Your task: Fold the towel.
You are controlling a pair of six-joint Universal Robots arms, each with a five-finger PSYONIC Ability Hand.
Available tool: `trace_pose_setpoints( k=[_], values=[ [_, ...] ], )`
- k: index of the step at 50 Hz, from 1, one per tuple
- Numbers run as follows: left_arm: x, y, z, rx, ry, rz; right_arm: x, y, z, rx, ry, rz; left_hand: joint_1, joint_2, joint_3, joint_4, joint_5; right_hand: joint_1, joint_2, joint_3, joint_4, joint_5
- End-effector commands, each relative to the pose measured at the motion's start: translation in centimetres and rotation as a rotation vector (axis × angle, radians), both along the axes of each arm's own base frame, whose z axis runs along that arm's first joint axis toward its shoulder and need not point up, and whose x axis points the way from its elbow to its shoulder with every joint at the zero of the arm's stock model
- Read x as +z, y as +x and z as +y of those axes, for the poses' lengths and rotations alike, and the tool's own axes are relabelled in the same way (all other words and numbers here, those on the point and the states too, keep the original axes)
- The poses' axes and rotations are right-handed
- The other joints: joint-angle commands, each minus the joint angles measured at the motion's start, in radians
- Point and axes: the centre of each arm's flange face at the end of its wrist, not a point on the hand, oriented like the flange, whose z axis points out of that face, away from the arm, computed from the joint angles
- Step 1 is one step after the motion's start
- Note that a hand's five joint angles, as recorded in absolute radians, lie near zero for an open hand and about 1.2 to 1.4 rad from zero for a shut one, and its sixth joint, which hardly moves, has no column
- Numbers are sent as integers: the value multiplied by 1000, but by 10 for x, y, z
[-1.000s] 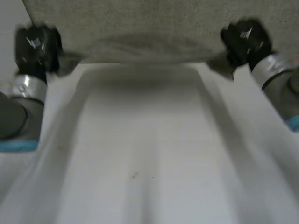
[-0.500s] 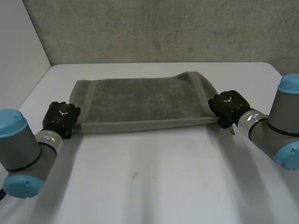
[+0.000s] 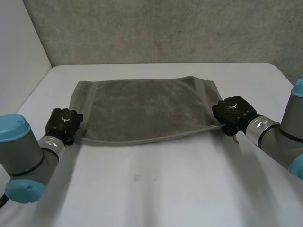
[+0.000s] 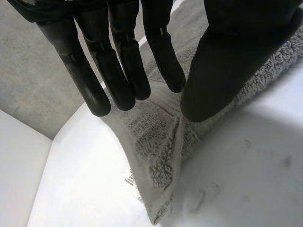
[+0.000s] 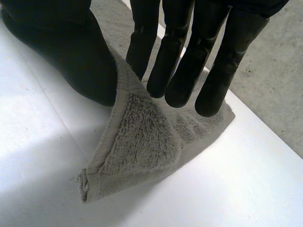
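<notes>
A grey towel (image 3: 147,111) lies spread out flat across the middle of the white table (image 3: 156,189), its long edges running left to right. My left hand (image 3: 64,122) is at the towel's near left corner. In the left wrist view its fingers (image 4: 118,71) are straight and stand apart from the thumb (image 4: 222,61), which rests on the towel corner (image 4: 156,142) sagging onto the table. My right hand (image 3: 234,113) is at the near right corner. There the thumb (image 5: 61,52) and straight fingers pinch the towel corner (image 5: 142,142), whose tip hangs to the table.
A grey wall (image 3: 156,28) rises behind the table's far edge, and a pale wall (image 3: 19,61) stands at the left. The bare table surface stretches in front of the towel toward me.
Both hands brought the towel down from up near the camera and laid it out on the table, then drew its near edge toward me. My left hand's fingers have loosened from the corner.
</notes>
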Motion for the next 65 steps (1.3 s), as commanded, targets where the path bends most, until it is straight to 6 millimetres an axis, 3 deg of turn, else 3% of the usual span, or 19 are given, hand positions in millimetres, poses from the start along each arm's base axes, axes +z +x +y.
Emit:
trace_pose_setpoints(
  k=[1,11,13,18,21,25,32,36,39,43,45,50,55,58,59,60,62,63,65],
  values=[
    [-1,0,1,-2,6,-2,-2,0,0,0,4,-1,-95,-92,-99,-99,-101,308,224,204,196,294],
    [-6,0,-3,0,11,-5,-2,0,0,-2,6,-1,-30,-28,-35,-34,-37,308,224,204,196,294],
    [-8,0,-4,0,12,-5,-2,0,0,-2,6,-1,127,130,123,123,121,308,224,204,196,294],
    [-11,0,-3,-1,26,-7,-3,-1,0,-9,7,2,184,186,179,180,177,308,224,204,196,294],
    [-11,0,-2,2,32,-8,-3,-1,0,-12,6,3,484,487,480,480,478,308,224,204,196,294],
    [-9,1,0,7,30,-8,0,-3,-1,-21,-2,7,486,489,482,482,480,308,224,204,196,294],
    [20,15,19,42,79,-15,20,-5,9,-14,-6,18,486,489,482,482,480,308,224,204,196,294],
    [33,21,32,59,121,-22,34,-11,32,24,66,96,486,489,482,482,480,308,224,204,196,294],
    [62,26,56,64,144,-28,36,-24,46,52,130,205,486,489,482,482,480,308,224,204,196,294],
    [80,29,78,63,189,-35,45,-34,66,108,166,324,486,489,482,482,480,308,224,204,196,294],
    [98,31,99,64,219,-38,62,-41,82,157,169,411,486,489,482,482,480,308,224,204,196,294],
    [113,33,120,51,223,-38,84,-57,92,150,155,464,486,489,482,482,480,308,224,204,196,294],
    [117,30,116,41,179,-30,93,-61,83,147,102,439,486,489,482,482,480,308,224,204,196,294],
    [114,27,100,36,116,-20,92,-58,74,160,72,413,486,489,482,482,480,308,224,204,196,294],
    [107,24,87,33,94,-17,82,-56,63,168,78,401,486,489,482,482,480,308,224,204,196,294],
    [107,24,87,33,94,-17,82,-56,63,168,78,401,486,489,482,482,480,308,224,204,196,294],
    [99,9,65,-2,34,-7,65,-55,36,145,70,385,486,489,482,482,480,308,224,204,196,294],
    [98,9,65,-2,34,-7,65,-55,36,144,70,385,486,489,482,482,480,308,224,204,196,294],
    [85,-7,44,-39,3,-3,50,-49,13,108,59,359,486,489,482,482,480,308,224,204,196,294]
  ],
)
